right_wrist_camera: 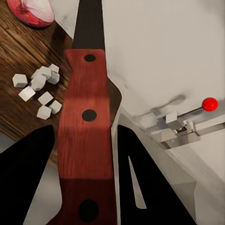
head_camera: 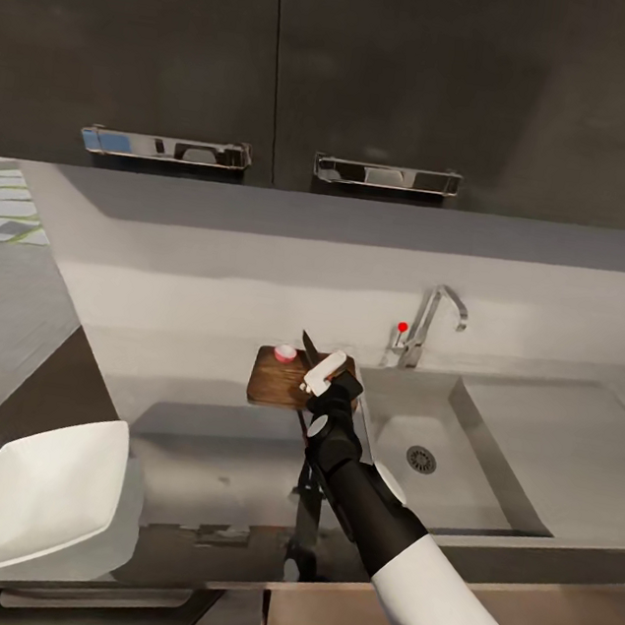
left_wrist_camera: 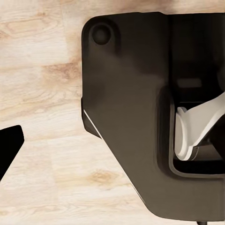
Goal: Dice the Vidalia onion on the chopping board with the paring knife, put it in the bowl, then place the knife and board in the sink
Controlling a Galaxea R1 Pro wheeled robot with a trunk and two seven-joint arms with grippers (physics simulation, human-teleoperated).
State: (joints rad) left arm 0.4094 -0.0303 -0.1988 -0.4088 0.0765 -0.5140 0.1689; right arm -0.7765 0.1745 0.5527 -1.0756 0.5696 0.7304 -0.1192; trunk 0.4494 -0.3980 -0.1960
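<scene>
Onion work sits on the chopping board (head_camera: pixel 284 376), which lies on the countertop (head_camera: pixel 186 434) with its right short edge just beside the left rim of the sink (head_camera: pixel 492 447). A remaining piece of the Vidalia onion (head_camera: pixel 286 353), pink skin around pale flesh, rests near the board's far edge. In the right wrist view that same piece (right_wrist_camera: pixel 32 11) lies by a scatter of small pale cubes (right_wrist_camera: pixel 40 89) on the dark wood.

The right gripper (head_camera: pixel 334 387) hangs over the board's right end, its fingers pressed onto the paring knife (head_camera: pixel 317 363). The gripper hides the handle from the head view (in the right wrist view the handle (right_wrist_camera: pixel 86 140) reads as red wood with 3 dark rivets), and the dark blade points toward the back wall, past the onion piece.

The bowl (head_camera: pixel 43 498) stands near the countertop's front edge, well to the left of the board, and looks tilted. The tap (head_camera: pixel 433 320) and its red-knobbed lever (head_camera: pixel 403 328) rise at the sink's back rim.

The left wrist view shows light wood floor (left_wrist_camera: pixel 42 93) and dark robot body; whether the left gripper is spread or pressed together I cannot tell
</scene>
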